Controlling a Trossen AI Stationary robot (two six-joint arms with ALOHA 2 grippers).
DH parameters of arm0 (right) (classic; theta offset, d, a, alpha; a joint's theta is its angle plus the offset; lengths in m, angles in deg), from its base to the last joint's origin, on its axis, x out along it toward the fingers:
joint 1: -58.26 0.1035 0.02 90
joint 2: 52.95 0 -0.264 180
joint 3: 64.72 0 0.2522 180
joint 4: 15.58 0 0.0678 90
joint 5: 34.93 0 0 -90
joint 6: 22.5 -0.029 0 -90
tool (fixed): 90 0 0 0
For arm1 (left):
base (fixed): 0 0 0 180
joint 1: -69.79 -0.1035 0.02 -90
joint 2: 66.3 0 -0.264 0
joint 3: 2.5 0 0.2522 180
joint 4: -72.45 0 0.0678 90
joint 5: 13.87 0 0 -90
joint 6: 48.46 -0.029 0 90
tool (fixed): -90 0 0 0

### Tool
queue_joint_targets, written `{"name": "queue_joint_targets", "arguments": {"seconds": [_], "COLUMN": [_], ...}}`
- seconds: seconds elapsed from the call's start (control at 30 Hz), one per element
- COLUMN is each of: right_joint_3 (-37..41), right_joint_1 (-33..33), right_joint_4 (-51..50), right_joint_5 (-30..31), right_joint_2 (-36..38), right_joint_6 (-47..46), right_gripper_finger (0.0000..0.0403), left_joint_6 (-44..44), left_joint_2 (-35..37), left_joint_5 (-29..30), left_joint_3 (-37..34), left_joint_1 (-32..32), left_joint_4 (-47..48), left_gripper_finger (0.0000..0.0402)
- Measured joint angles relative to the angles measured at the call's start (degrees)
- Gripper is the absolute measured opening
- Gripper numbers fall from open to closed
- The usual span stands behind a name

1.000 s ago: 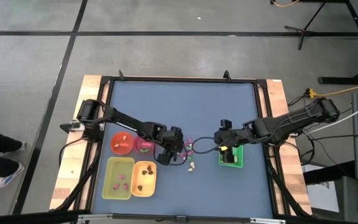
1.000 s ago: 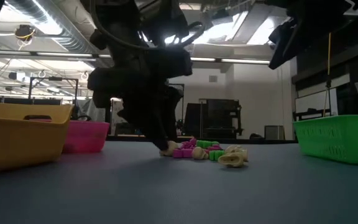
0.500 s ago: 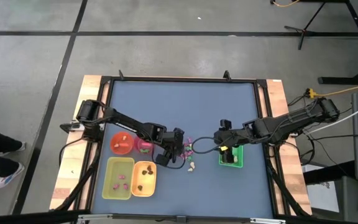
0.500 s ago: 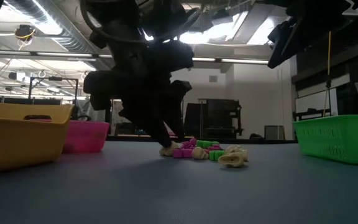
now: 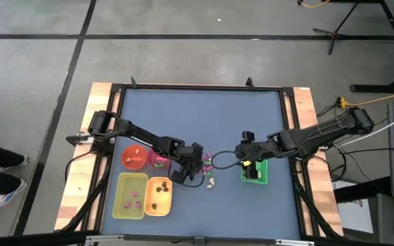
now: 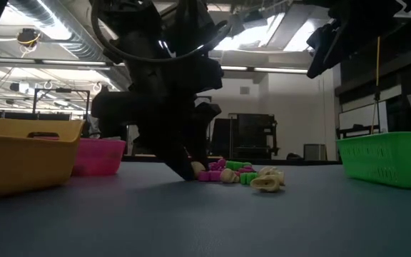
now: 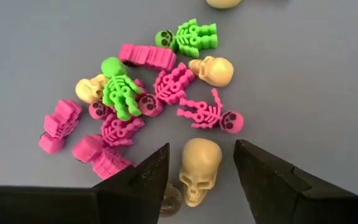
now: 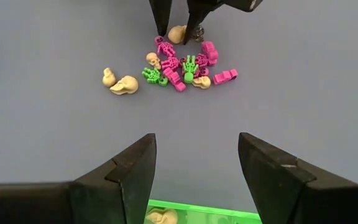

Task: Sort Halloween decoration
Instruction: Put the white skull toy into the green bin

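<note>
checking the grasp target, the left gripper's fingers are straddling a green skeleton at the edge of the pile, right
Not a green skeleton: the left wrist view shows the left gripper straddling a cream skull at the edge of the pile, fingers open either side.

Two bowls (image 5: 134,157), three trays (image 5: 130,196), two arms (image 5: 142,137).

I see the Halloween decoration (image 7: 160,93) as a loose cluster of magenta and green skeletons with cream skulls, lying flat mid-frame. One cream skull (image 7: 199,168) lies at bottom centre.
</note>
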Motion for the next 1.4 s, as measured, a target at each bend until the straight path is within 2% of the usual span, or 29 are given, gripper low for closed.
{"name": "queue_joint_targets", "arguments": {"seconds": [0.4,0.7,0.93,1.2,1.4], "right_joint_3": [0.00,0.00,0.00,-0.02,-0.02], "right_joint_1": [0.00,0.00,0.00,0.07,0.07], "right_joint_4": [0.02,0.02,0.04,5.34,13.01], "right_joint_5": [0.00,0.00,-0.35,-6.05,-7.23], "right_joint_2": [0.00,0.00,0.00,-1.69,-5.20], "right_joint_6": [-0.02,-0.02,-0.04,0.03,8.38], "right_gripper_finger": [0.0225,0.0225,0.0225,0.0225,0.0225], "left_joint_6": [0.33,0.48,5.92,15.20,22.55], "left_joint_2": [-0.11,-0.04,0.23,3.78,4.28], "left_joint_5": [-0.22,0.11,0.33,1.29,0.05], "left_joint_3": [-0.02,-0.02,-0.09,0.58,5.45], "left_joint_1": [0.04,0.02,0.00,-0.03,-0.08], "left_joint_4": [0.40,0.42,0.36,-1.04,-1.19], "left_gripper_finger": [0.0103,0.0073,0.0068,0.0067,0.0067]}}
